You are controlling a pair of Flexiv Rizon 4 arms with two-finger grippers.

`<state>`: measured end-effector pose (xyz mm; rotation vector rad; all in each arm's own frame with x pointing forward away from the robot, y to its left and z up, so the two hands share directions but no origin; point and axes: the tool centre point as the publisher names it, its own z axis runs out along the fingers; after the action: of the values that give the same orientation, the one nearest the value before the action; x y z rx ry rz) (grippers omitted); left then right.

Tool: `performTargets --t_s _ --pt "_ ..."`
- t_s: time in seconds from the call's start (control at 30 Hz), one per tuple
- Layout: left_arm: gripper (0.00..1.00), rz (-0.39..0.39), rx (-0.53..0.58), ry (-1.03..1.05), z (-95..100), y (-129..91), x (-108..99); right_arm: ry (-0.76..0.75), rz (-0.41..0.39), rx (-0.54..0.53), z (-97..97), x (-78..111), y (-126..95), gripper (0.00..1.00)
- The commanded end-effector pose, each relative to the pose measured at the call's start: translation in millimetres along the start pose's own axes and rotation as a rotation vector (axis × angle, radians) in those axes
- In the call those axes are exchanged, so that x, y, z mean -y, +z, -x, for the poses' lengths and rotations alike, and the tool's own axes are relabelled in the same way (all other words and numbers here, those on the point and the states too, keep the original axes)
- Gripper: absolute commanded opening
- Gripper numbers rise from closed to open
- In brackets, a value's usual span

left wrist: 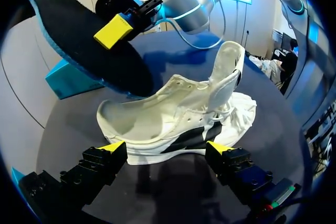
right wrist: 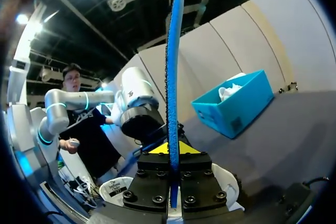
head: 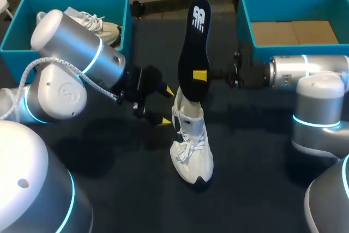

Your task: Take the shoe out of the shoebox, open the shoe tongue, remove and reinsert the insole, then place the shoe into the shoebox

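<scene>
Right gripper [head: 200,75], jaws pinching the black insole [head: 193,47], is holding it upright with its lower end at the mouth of the white shoe [head: 191,140] on the worktop [head: 109,189], apparently aligned for sliding in or out; left gripper [head: 166,105], jaws spread, is hovering alongside, probably to steady the shoe.

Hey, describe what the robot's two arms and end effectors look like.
The left arm and right arm are rounded silver-grey cylinders with glowing cyan joint rings. A white braided cable runs along the left arm. The left end effector and right end effector are black, blocky, with bright yellow fingertips.
</scene>
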<state>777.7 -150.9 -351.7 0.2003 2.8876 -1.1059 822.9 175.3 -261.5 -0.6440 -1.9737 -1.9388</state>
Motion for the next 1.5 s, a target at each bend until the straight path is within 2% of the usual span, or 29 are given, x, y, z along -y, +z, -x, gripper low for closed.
performTargets --t_s 0.03,0.23,0.57,1.13,1.5 --pt "1.00 0.002 0.005 0.002 -3.0 -1 -2 0.019 -0.002 -0.014 5.3 7.3 0 0.00" --pt "1.00 0.005 0.012 -0.001 -4.0 -3 -3 0.053 -0.002 -0.019 9.6 21.6 -3 0.00" --pt "1.00 0.001 0.016 -0.012 -8.0 -4 -3 0.076 -0.010 -0.018 11.4 26.9 -5 0.00" --pt "1.00 -0.008 0.023 -0.009 -4.1 -5 -5 0.062 -0.024 -0.002 7.9 18.2 0 0.00" --pt "1.00 -0.014 0.025 -0.016 -2.5 -7 -6 0.035 -0.033 -0.016 16.6 14.1 14 0.00"
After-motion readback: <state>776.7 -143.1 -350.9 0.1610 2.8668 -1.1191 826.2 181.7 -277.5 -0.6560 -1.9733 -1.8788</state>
